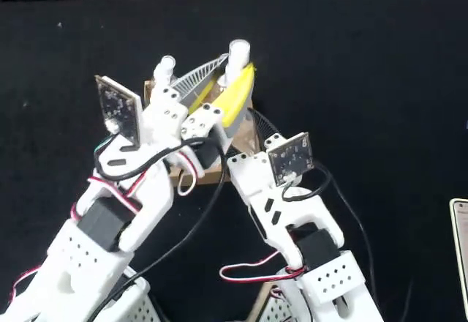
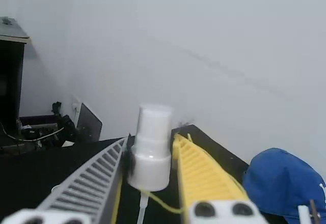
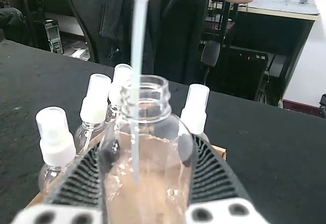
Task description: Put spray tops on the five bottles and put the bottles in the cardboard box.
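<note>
Spray top (image 2: pixel 152 127): white, a narrow cap over a wider round collar, with a thin clear tube (image 3: pixel 136 56) hanging from it. You have it clamped in the left gripper (image 2: pixel 151 142), with one grey ribbed finger and one yellow finger pressed to either side of the collar. In the high view it sits at upper centre of the frame (image 1: pixel 239 50), over the box.

Bottle (image 3: pixel 147 132): clear plastic, rounded shoulders, threaded neck open, no top fitted. The right gripper (image 3: pixel 148 150) clasps it, with black ribbed fingers tight on both sides of the body. The tube passes down through the neck and ends inside the body.

Four bottles (image 3: pixel 97 102): clear, each already capped with a white spray top. They stand in the box, three in a row along one side and one apart from them. One of their tops shows in the high view left of the clamped spray top (image 1: pixel 167 66).

Box (image 1: pixel 210 176): brown cardboard, centre of the high view, largely covered by both arms. You cannot tell whether the held bottle rests in it or is lifted above it.

Table (image 1: pixel 365 80): black surface under everything.
</note>
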